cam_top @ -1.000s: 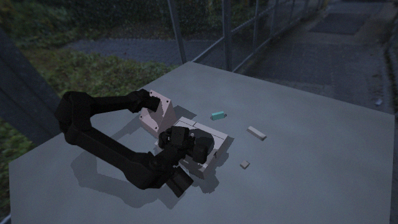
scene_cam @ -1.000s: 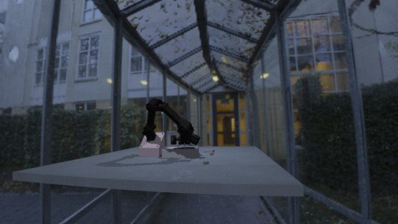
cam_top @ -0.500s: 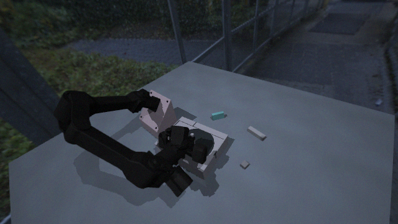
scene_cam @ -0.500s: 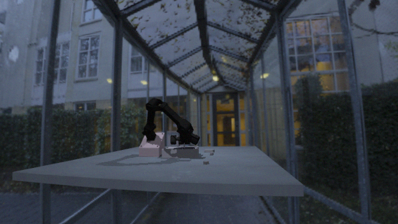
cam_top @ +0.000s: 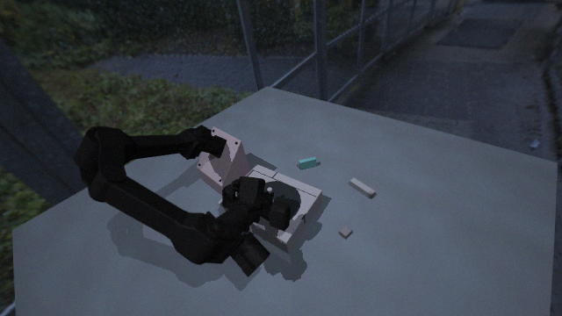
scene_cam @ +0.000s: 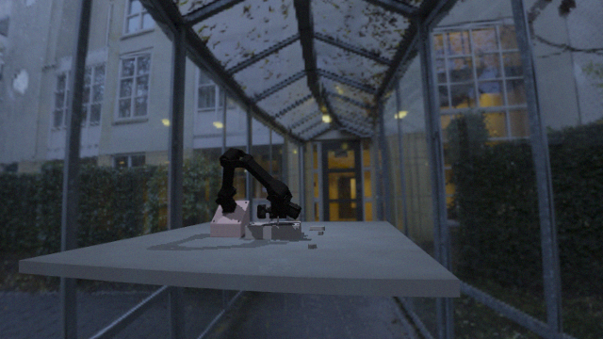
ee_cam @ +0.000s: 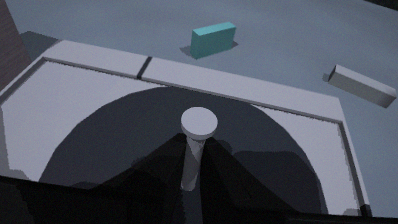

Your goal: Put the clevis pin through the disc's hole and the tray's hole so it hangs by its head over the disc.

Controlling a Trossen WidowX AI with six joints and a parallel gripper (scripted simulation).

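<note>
One pin sits clamped in my nearly closed gripper, head up, over the disc in the tray; align shank with hole, then lower slowly, vertically

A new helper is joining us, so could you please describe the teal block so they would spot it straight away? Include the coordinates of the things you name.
Find the wide, pale tray [cam_top: 313, 198] [ee_cam: 240, 86] beside the arm. Just beyond its rim, on the table, is the small teal block [cam_top: 307, 163] [ee_cam: 213, 41]. It is the only blue-green piece; the longer bar [cam_top: 363, 188] [ee_cam: 361, 86] nearby is pale grey.
</note>
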